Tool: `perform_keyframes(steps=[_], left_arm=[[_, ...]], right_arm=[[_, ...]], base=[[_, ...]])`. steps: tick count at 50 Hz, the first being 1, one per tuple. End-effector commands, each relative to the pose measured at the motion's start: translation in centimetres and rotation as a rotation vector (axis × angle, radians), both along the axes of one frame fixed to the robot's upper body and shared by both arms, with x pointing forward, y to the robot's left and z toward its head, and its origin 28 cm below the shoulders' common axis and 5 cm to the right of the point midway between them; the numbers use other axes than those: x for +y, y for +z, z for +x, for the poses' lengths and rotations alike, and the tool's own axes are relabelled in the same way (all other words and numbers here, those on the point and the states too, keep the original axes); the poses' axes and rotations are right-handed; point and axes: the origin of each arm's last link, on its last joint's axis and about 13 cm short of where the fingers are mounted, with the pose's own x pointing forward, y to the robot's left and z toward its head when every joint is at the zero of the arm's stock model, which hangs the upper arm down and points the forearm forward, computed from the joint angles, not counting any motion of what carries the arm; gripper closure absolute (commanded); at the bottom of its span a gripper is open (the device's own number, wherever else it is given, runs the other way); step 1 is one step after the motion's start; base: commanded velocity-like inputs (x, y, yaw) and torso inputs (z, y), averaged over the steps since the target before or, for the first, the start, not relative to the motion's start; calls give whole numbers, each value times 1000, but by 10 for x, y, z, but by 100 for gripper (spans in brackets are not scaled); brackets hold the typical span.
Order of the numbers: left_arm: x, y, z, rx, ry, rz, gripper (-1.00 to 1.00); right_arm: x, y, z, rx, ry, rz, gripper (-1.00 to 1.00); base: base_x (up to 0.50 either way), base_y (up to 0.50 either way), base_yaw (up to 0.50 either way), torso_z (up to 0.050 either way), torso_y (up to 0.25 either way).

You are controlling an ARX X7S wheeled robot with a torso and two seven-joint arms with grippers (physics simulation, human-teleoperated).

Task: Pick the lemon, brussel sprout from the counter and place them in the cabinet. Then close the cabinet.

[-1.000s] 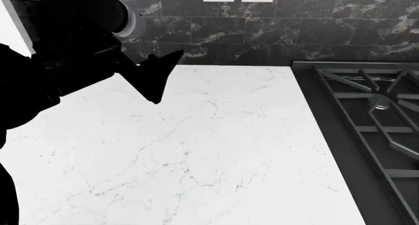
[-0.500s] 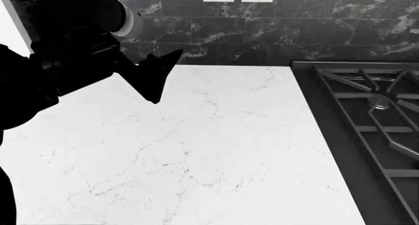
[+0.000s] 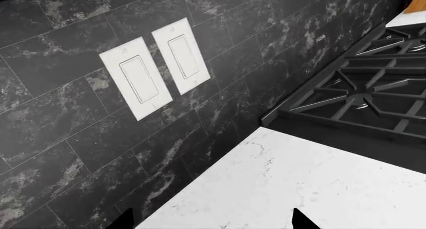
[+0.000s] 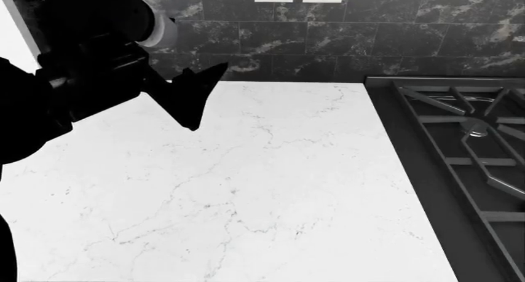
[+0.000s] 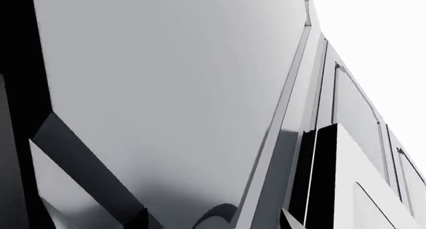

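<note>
Barely shifted from a moment ago, the left pincer hangs open and empty above the white worktop beside the stove, neither lemon nor sprout visible anywhere, right pincer's state unclear, so closing the cabinet seems next.

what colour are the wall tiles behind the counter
Dark grey-black marble wall tiles with pale mottling, clearest in the left wrist view.

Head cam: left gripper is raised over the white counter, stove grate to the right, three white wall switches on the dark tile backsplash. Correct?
Not quite: there are two wall switches, not three. The left wrist view shows the pair side by side on the dark backsplash. The rest holds: in the head view the left gripper is raised over the white counter, with the stove grate to the right.
</note>
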Motion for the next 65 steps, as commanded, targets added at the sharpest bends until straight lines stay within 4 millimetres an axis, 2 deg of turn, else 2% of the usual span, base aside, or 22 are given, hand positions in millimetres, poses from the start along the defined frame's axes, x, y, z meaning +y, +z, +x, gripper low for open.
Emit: perform_keyframes(steps=[1,7,19,33,45,65], left_arm=[[0,0,-1,2,1,-1,-100],[1,-1,-1,3,2,-1,-100],[2,-1,0,1,1,-5,-100],[4,-3,0,3,2,-10,-100],[4,-6,0,6,4,-12,-100],[6,-8,-1,10,9,-15,-100]], right_arm=[[-3,-41,47,408,-1,-63,-100],[-4,-41,52,441,-18,-86,-100],[4,-42,57,467,-154,-282,-100],[13,-50,65,465,-133,-420,-100],[20,-55,68,472,-184,-565,-100],[21,-57,73,433,-258,-702,-100]], base=[[0,0,0,0,-11],[4,-2,-2,0,-9],[4,-2,-2,0,-9],[0,0,0,0,-8],[0,0,0,0,-9],[3,1,2,0,-9]])
